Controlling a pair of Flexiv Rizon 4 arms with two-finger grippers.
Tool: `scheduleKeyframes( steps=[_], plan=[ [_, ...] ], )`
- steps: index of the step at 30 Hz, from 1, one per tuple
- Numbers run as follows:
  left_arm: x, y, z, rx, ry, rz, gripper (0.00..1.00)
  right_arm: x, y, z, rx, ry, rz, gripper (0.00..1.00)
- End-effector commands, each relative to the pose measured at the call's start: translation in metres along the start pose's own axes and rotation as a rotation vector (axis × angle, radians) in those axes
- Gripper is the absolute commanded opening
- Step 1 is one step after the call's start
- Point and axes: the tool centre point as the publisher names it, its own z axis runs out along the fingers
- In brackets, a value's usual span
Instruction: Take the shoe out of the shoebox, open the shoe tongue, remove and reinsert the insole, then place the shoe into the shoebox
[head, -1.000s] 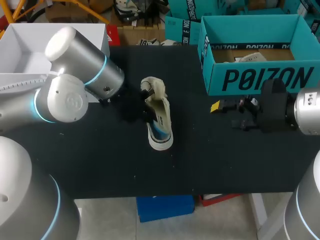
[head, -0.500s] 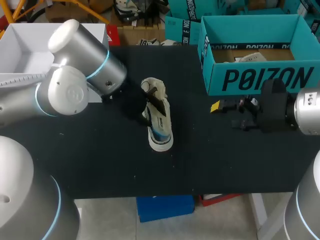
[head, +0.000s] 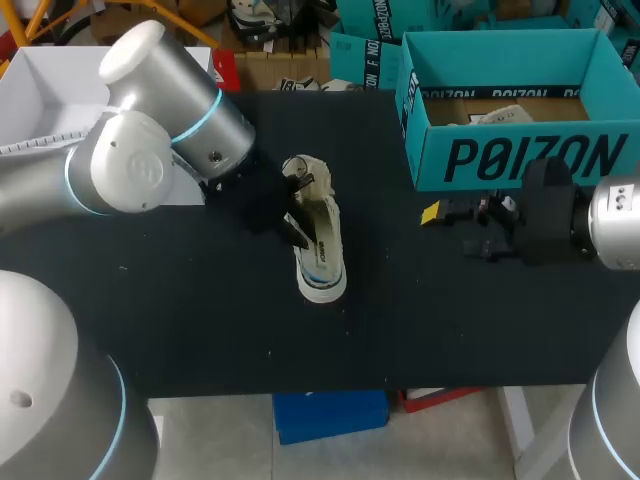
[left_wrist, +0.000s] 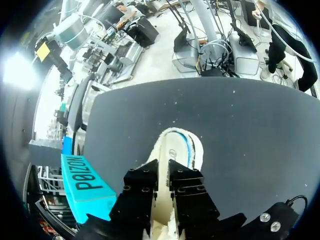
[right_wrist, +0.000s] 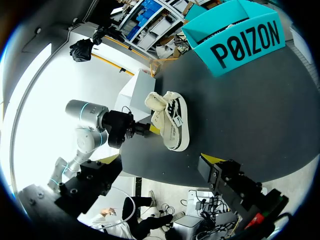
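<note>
A cream sneaker (head: 322, 255) lies mid-table, heel toward the front edge. My left gripper (head: 295, 220) comes in from the left and dips into the shoe's opening. In the left wrist view its black fingers (left_wrist: 145, 187) stand close together with cream shoe material (left_wrist: 164, 200) pinched between them. The yellow tips are hidden, and the heel (left_wrist: 177, 142) points away ahead. The teal shoebox (head: 520, 155) stands open at the back right. My right gripper (head: 437, 213) stands open in front of the box, holding nothing. Its view shows the shoe (right_wrist: 172, 120) and the left gripper (right_wrist: 145, 129).
A white open bin (head: 40, 100) sits at the back left behind my left arm. Crumpled paper (head: 500, 115) lies inside the shoebox. The black table (head: 450, 320) stretches bare toward its front edge.
My left gripper moved right from beside the shoe into its opening, and its fingers closed there. The shoe shifted slightly. The right arm kept still.
</note>
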Motion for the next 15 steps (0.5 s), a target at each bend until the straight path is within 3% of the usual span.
scheduleKeyframes(
  steps=[1, 15],
  plan=[
    [-0.003, 0.000, -0.001, 0.010, 0.071, -0.001, 0.00, 0.001, 0.000, 0.000, 0.001, -0.001, 0.000, 1.00],
    [0.010, 0.003, 0.013, 0.014, 0.229, -0.006, 0.00, 0.001, 0.000, 0.000, 0.001, -0.001, 0.000, 1.00]
  ],
)
